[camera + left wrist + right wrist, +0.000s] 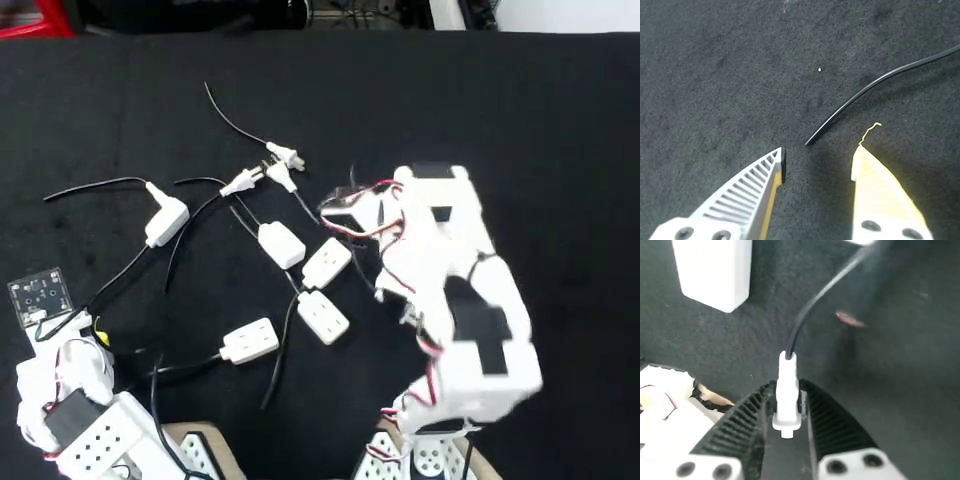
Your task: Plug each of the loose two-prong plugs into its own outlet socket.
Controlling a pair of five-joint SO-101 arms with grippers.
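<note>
One plug (pixel 787 395) sat pinched in the right gripper (pixel 786 385).
A black cable (pixel 810 140) ended just beyond the tips of the spread left gripper (pixel 820 148).

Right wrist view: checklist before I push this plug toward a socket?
1. Grip: ok. The right fingers are shut on the plug.
2. Which way the plug faces: toward the bottom of the frame.
3. Lined up with a socket: not ok. The nearest socket sits off to one side of the plug's line.
4. Cable slack: cannot tell. The cable leaves the plug and runs out of frame.
5. Other arm clear: ok. The left fingers are open and empty over the cloth, beside a loose cable.
</note>
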